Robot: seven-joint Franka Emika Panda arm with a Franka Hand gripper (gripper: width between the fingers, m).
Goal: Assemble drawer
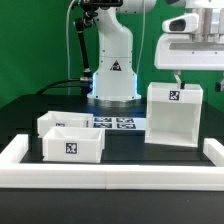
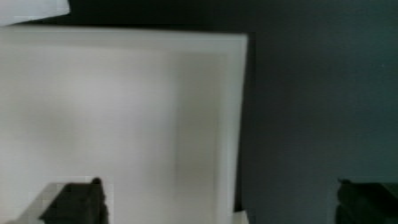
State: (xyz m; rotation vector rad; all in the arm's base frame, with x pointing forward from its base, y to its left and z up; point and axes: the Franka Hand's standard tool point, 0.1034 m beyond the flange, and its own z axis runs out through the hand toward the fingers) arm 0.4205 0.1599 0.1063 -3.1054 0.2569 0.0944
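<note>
Right now the hand (image 1: pixel 184 82) hangs directly above the tall casing (image 1: pixel 172 114), which stands upright on the tabletop (image 1: pixel 125 150) at the exterior view's right, well apart from the front tray (image 1: pixel 72 146) and the back tray (image 1: pixel 60 122). Its fingers (image 2: pixel 71 200) are spread wide and hold nothing, one over the casing's top and the other past its edge. To my eye the next move is a straight drop.

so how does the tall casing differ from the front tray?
The casing is tall; the front tray is low and shallow. The casing stands at the exterior view's right, under the open claw; the front tray sits at the left, clear of it. The casing's tag is high on its face; the front tray's tag is centred. Both are white with a black-and-white square tag.
</note>
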